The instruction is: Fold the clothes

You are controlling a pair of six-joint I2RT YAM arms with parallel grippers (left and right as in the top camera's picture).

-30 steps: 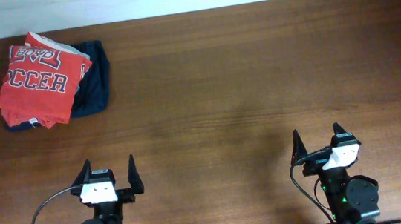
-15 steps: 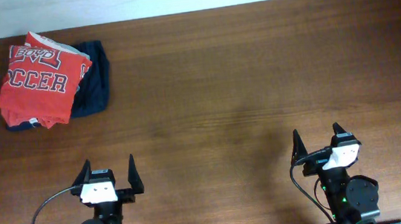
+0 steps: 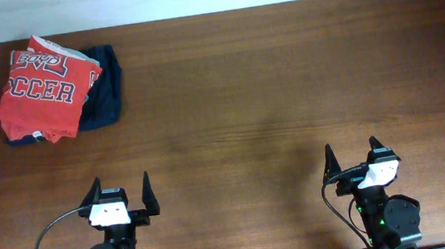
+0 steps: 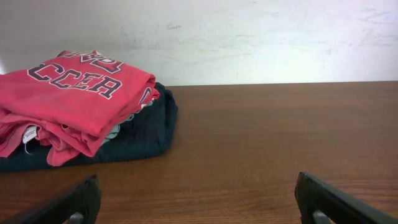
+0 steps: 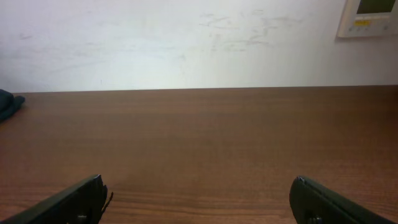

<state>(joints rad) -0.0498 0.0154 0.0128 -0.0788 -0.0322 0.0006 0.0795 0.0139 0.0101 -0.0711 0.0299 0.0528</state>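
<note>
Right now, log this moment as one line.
left fingers: open, empty | right fingers: open, empty | red shirt: heaped on navy garment, far left | contact: none

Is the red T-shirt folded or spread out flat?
Roughly folded: the red T-shirt is a compact bundle with layered edges, lying on a dark garment.

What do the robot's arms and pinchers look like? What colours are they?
Both are mostly black. The left gripper and right gripper each have two thin, pointed black fingers on a white block. A black cable loops beside the left arm, and a small green light glows on the right arm's base.
</note>
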